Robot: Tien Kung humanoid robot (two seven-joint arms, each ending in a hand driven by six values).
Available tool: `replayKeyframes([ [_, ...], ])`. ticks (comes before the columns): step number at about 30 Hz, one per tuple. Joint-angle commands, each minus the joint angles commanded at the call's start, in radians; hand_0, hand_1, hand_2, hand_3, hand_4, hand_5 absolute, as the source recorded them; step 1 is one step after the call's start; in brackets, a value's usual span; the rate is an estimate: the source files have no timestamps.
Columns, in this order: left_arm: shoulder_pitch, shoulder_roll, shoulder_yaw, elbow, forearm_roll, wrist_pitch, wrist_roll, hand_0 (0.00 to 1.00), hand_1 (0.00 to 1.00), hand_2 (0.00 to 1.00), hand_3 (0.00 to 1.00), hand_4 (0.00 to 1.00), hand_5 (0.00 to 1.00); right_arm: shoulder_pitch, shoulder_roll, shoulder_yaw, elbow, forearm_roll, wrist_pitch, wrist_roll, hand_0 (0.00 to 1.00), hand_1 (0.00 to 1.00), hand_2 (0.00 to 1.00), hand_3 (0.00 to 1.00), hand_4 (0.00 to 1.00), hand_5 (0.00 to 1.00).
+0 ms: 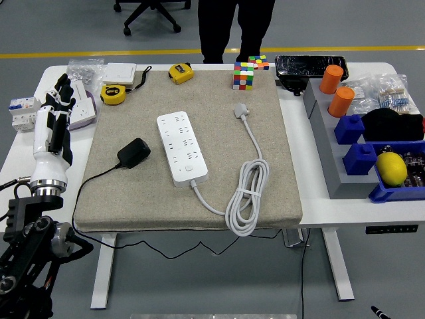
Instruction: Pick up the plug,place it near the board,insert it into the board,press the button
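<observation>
Plug [134, 152]: black, blocky adapter type, lying flat on the grey mat, resting free with nothing gripping it. Its thin black cord is trailing down and to the left over the mat's front edge. It is sitting just left of the board, apart from it.

Board [181, 147]: white, elongated power strip, lying flat and running slightly diagonally on the mat. Several rows of sockets are showing, all unoccupied. Button [190, 169]: small, sitting near the strip's lower end.
</observation>
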Motion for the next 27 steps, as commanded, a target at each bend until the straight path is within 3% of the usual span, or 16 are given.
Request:
replayKeyframes([
  [1,0.008,0.001,-0.005,-0.001,-0.037,-0.007,0.002,0.872,0.91,0.865,0.861,0.998,0.998,0.002,-0.001,-0.004,0.0,0.005,0.0,0.001,0.855,0.81,0.783,0.805,0.998,0.936],
  [6,0.031,0.0,-0.02,0.001,-0.021,-0.022,0.027,0.872,0.91,0.865,0.861,0.998,0.998,0.005,-0.001,-0.011,0.0,0.036,-0.002,0.007,0.855,0.81,0.783,0.805,0.998,0.936],
  [7,0.034,0.0,-0.021,0.002,-0.005,-0.023,0.035,0.86,0.898,0.841,0.832,0.998,0.998,0.004,-0.001,-0.013,0.0,0.043,-0.002,0.008,0.867,0.81,0.78,0.803,0.998,0.998],
  [18,0.053,0.0,-0.008,0.052,0.221,-0.037,0.171,0.853,0.892,0.84,0.822,0.998,0.998,-0.009,0.014,-0.046,0.0,0.065,-0.013,-0.006,0.87,0.8,0.772,0.794,0.998,0.998],
  [19,0.055,0.0,-0.006,0.056,0.228,-0.038,0.178,0.849,0.883,0.826,0.808,0.998,0.946,-0.01,0.016,-0.047,0.0,0.062,-0.012,-0.009,0.87,0.802,0.771,0.789,0.998,0.998],
  [24,0.072,0.002,0.003,0.067,0.281,-0.044,0.216,0.849,0.883,0.826,0.808,0.998,0.946,-0.016,0.026,-0.042,0.0,0.042,-0.013,-0.016,0.87,0.802,0.771,0.789,0.998,0.998],
  [25,0.073,0.002,0.003,0.068,0.289,-0.046,0.221,0.836,0.855,0.813,0.805,0.998,0.856,-0.016,0.027,-0.041,0.0,0.041,-0.013,-0.016,0.85,0.784,0.767,0.784,0.998,0.998],
  [27,0.074,0.003,0.005,0.069,0.309,-0.048,0.232,0.836,0.855,0.813,0.805,0.998,0.856,-0.017,0.029,-0.043,0.0,0.042,-0.013,-0.015,0.85,0.784,0.767,0.784,0.998,0.998],
])
